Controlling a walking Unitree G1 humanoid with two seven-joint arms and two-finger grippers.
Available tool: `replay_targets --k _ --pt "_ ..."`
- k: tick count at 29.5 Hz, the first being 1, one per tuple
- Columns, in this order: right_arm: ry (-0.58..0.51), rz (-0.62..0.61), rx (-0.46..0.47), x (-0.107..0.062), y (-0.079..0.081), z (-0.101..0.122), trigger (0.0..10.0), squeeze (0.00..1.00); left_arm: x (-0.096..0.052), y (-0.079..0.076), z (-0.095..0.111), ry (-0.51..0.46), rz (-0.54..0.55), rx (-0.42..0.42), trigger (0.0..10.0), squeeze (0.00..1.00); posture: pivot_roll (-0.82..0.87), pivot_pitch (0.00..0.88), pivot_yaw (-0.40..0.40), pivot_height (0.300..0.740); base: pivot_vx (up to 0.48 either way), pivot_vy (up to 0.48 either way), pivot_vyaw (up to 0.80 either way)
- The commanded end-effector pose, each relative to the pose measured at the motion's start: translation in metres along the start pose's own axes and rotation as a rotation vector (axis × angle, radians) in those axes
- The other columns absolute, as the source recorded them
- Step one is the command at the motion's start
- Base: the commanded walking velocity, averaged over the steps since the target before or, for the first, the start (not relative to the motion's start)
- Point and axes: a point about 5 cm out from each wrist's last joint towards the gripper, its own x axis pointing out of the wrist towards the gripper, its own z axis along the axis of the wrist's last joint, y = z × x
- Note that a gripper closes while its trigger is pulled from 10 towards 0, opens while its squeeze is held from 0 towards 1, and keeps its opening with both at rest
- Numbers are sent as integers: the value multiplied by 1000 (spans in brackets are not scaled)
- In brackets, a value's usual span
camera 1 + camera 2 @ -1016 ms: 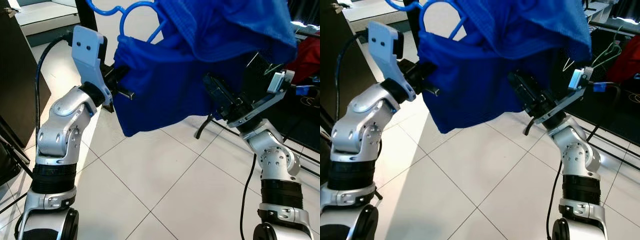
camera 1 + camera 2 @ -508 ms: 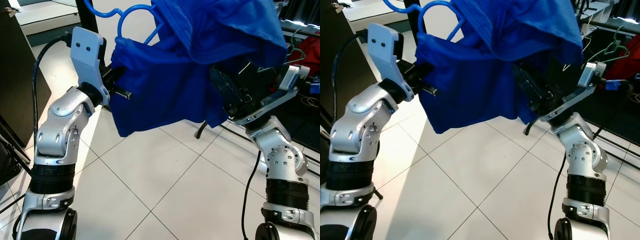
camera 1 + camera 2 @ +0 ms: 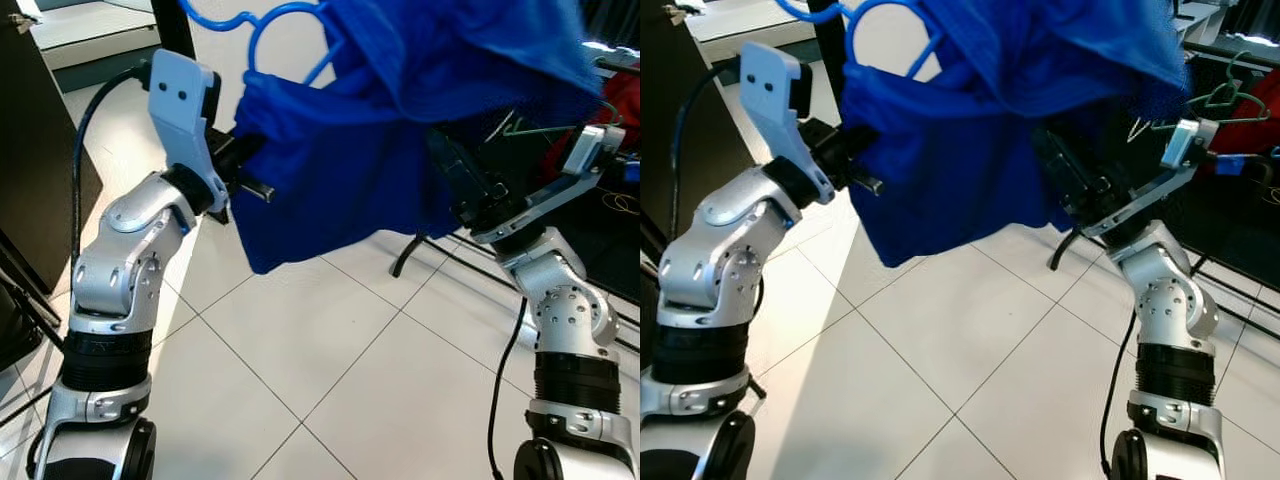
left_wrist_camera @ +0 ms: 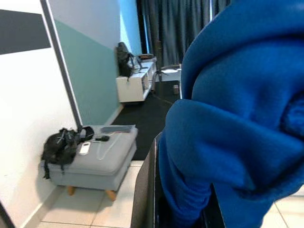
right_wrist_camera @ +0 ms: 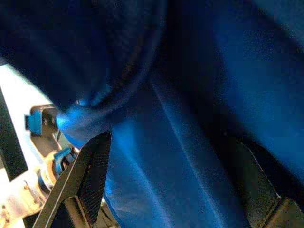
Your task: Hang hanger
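A blue garment [image 3: 400,130] hangs bunched on a blue plastic hanger whose hook [image 3: 262,20] curls up at the top of the head views. My left gripper [image 3: 250,172] is raised at the cloth's left edge and is shut on a fold of it; in the left wrist view the blue cloth [image 4: 228,128] bulges between the black fingers [image 4: 145,190]. My right arm [image 3: 520,215] reaches up under the garment from the right. Its gripper [image 5: 173,180] stands open, the fingers [image 5: 90,175] spread wide with blue cloth lying across the gap.
White tile floor [image 3: 330,380] lies below. A dark cabinet [image 3: 40,150] stands at the left. Behind the right arm are a black rack's legs [image 3: 405,255], green wire hangers [image 3: 535,125] and a red garment [image 3: 622,100]. A grey bench [image 4: 95,159] with a black bag stands by a wall.
My right arm has risen and moved a little to the right. The cloth and the left arm have swayed slightly left and back again.
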Motion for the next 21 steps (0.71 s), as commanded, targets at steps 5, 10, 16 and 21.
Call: replay_targets --k 5,10,16,21 --pt "28 5 -4 -3 -1 -5 6039 0 -1 -5 2 -18 -16 -14 10000 0 4 83 13 740 0 0 0" --pt "27 15 10 -2 1 -9 0 0 0 -4 3 -16 22 5 10000 0 5 84 15 740 0 0 0" --pt "43 -14 0 -3 -2 -13 0 0 -1 22 2 10 221 55 10000 0 5 85 14 740 0 0 0" --pt "44 -15 -1 -3 -2 -13 0 0 -2 24 2 11 232 53 10000 0 5 85 14 740 0 0 0"
